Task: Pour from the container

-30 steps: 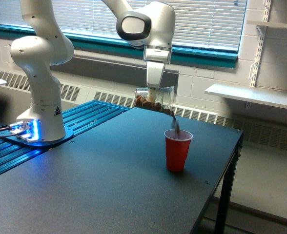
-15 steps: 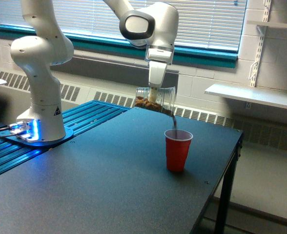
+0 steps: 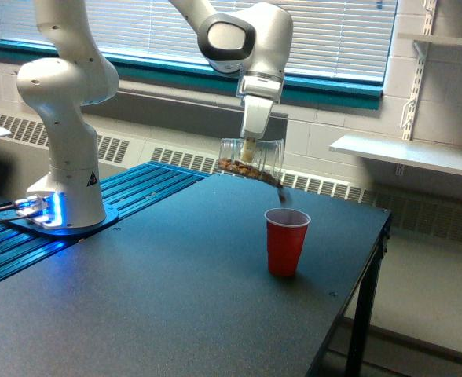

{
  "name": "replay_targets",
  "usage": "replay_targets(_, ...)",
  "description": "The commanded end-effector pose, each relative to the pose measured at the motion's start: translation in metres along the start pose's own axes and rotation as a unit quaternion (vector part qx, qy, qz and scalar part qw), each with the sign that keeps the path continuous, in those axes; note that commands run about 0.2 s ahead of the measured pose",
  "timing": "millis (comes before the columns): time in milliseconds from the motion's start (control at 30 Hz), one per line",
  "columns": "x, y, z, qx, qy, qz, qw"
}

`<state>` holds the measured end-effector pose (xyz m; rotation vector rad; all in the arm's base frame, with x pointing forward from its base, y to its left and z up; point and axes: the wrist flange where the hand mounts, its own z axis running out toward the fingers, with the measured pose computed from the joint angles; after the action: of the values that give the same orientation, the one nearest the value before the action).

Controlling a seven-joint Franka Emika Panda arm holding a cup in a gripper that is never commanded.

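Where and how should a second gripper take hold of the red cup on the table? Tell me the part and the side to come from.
Grip the red cup around its upper wall, just below the rim, coming in level from the exterior view's right or the near side. It stands upright and tapers downward, so higher up resists slipping. From above is poor: the gripper holds the tipped clear container there, brown contents falling.

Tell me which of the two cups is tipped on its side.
The clear plastic cup, held in the gripper above the table. The red plastic cup stands upright on the dark table.
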<state>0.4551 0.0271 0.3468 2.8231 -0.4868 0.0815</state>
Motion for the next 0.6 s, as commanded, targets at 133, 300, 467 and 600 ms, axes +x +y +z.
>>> replay_targets(133,0.0005,-0.0056,-0.0033,-0.016,-0.001,-0.005,0.9999)
replay_targets(300,0.0008,-0.0067,-0.003,-0.022,-0.004,-0.007,0.9997)
replay_targets(467,0.0009,-0.0086,-0.007,-0.042,-0.006,-0.013,0.999)
replay_targets(600,0.0012,-0.0108,-0.01,-0.049,-0.009,-0.014,0.9987)
